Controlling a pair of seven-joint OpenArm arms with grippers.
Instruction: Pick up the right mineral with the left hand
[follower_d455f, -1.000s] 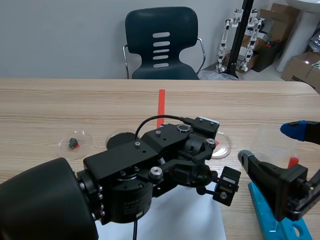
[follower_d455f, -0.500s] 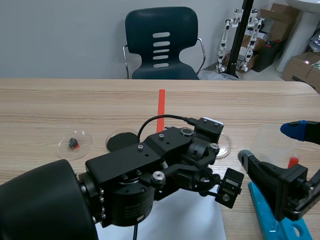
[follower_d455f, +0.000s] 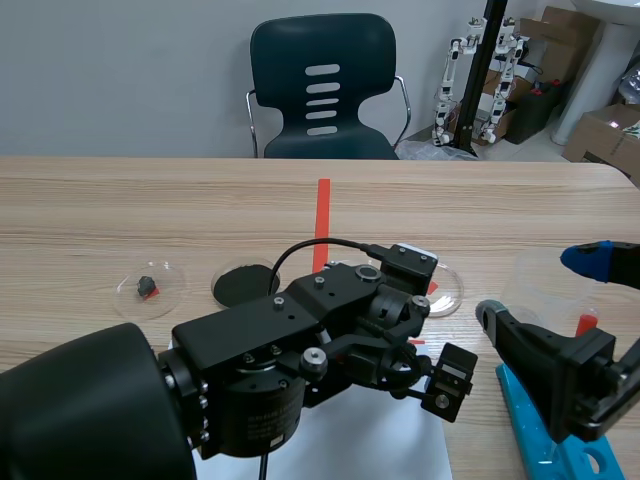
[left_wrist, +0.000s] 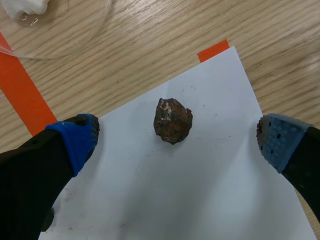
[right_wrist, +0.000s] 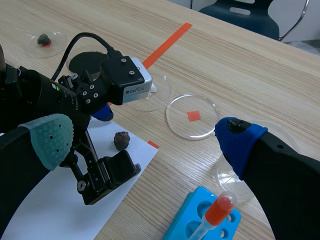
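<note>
A rough brown mineral (left_wrist: 172, 120) lies on a white paper sheet (left_wrist: 210, 200). My left gripper (left_wrist: 177, 137) hangs open right above it, one blue-padded finger on each side and neither touching. The right wrist view shows the same mineral (right_wrist: 121, 140) between the left gripper's fingers (right_wrist: 102, 112). In the scene view the left arm (follower_d455f: 300, 350) hides the mineral. My right gripper (follower_d455f: 545, 290) is open and empty at the right, above a blue rack (follower_d455f: 540, 420).
A petri dish (follower_d455f: 147, 286) at the left holds a small dark mineral; a black disc (follower_d455f: 245, 282) lies beside it. Another clear dish (right_wrist: 192, 116) sits ahead of the paper. A red-capped tube (right_wrist: 220, 210) stands in the rack. A chair (follower_d455f: 322, 90) is behind the table.
The left arm has shifted a little and sunk lower over the paper, uncovering the black disc. The right arm has not moved.
</note>
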